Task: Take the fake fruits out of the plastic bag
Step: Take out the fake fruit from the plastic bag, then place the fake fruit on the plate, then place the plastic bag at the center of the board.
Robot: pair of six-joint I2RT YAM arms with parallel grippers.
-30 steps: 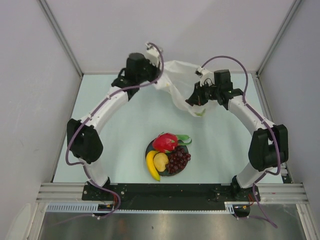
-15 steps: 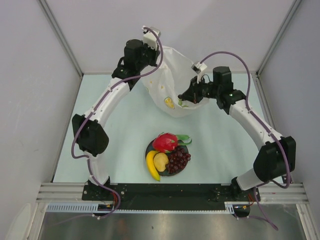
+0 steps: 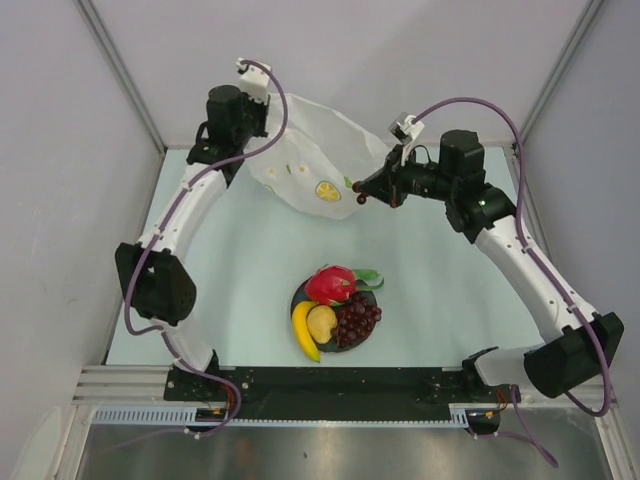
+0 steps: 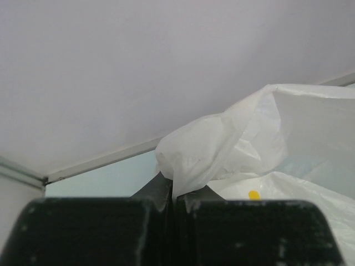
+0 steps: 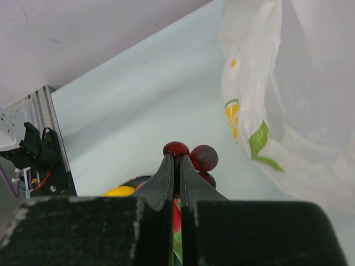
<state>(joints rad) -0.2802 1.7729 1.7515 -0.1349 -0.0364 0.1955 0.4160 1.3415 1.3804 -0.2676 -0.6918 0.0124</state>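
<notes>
Grips a small red berry cluster (image 5: 191, 155) in the closed right gripper (image 3: 362, 195), at 3 o'clock of the plastic bag (image 3: 310, 160) pinched by the left gripper (image 4: 173, 191), with the plate (image 3: 297, 297) toward 6 o'clock.

The bench (image 3: 240, 260) is a pale mint-green sheet, closed in by white panels (image 3: 60, 150) on the left, right and far sides, with a metal rail (image 3: 130, 378) along its near edge. Toward the near middle a round dark plate (image 3: 296, 297) sits flat on it, carrying a dragon fruit (image 3: 330, 284), a round yellow fruit (image 3: 322, 322), a banana (image 3: 303, 333) and a grape bunch (image 3: 356, 320). At the far side the plastic bag (image 3: 310, 165) hangs over the surface. Its lowest fold seems to brush the bench, though the overhead view cannot settle that.
</notes>
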